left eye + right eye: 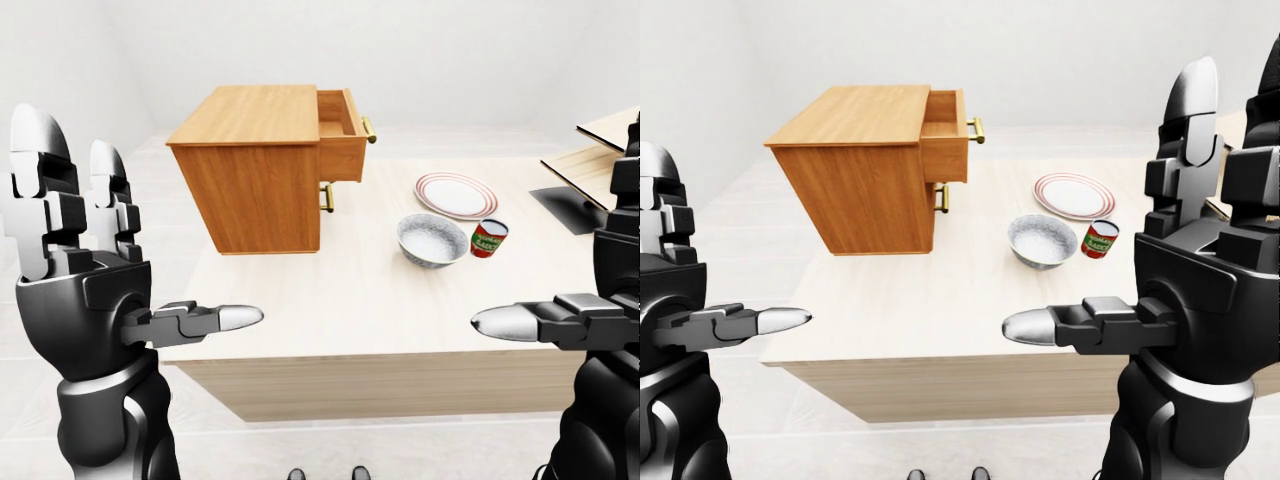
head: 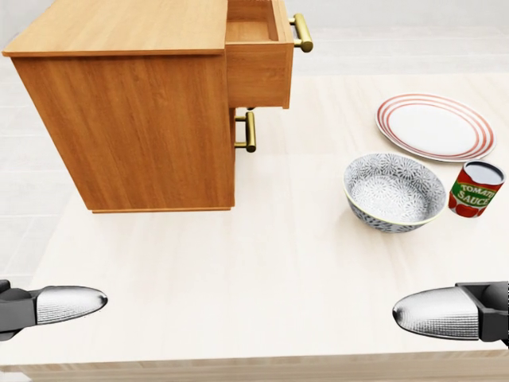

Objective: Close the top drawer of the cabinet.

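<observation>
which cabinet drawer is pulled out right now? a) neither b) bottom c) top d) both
c: the top drawer juts out past the cabinet face with its inside showing, while the lower drawer's handle sits close against the cabinet.

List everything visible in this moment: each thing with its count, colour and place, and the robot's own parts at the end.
cabinet: one, wooden, upper left of head view, on the table.
top drawer: one, wooden with brass handle, pulled out.
lower drawer handle: one, brass, under the open drawer.
table: one, pale wood.
plate: one, white with red rings, upper right.
bowl: one, grey patterned, below the plate.
tomato sauce can: one, red, right of the bowl.
shelf boards: pale wood, right edge of left-eye view.
left hand: open, empty.
right hand: open, empty.
</observation>
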Available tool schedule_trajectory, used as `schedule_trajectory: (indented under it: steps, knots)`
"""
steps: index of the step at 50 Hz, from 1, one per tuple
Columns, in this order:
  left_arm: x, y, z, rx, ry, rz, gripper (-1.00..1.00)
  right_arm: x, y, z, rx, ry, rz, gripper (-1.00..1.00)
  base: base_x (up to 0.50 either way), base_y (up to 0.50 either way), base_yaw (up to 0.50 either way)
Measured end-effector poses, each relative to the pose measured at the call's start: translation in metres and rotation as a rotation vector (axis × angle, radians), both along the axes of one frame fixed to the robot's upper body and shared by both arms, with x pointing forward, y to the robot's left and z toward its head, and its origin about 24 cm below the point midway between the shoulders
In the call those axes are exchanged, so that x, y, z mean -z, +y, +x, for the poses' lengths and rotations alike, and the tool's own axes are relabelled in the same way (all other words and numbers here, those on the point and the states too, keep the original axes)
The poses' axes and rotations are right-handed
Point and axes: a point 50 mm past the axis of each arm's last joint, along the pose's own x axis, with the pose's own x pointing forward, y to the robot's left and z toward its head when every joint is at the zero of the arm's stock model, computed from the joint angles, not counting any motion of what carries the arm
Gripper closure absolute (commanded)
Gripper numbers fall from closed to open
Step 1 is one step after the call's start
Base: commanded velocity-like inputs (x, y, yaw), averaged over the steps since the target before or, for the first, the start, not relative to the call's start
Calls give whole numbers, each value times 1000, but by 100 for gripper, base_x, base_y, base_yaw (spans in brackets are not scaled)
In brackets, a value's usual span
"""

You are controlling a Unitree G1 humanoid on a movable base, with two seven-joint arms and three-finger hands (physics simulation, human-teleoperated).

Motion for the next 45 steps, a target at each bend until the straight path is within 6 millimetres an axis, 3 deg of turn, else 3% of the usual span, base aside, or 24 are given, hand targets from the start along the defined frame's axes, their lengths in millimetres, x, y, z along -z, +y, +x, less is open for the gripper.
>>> schedule_trajectory:
  steps: [17, 45]
  knots:
    - [2, 1, 1, 0, 10, -9, -100, 0, 1, -2, -14, -5, 0, -100, 1, 11, 0]
    - [4, 1, 2, 0, 22, -8, -100, 4, 1, -1, -23, 21, 0, -100, 49, 0, 0]
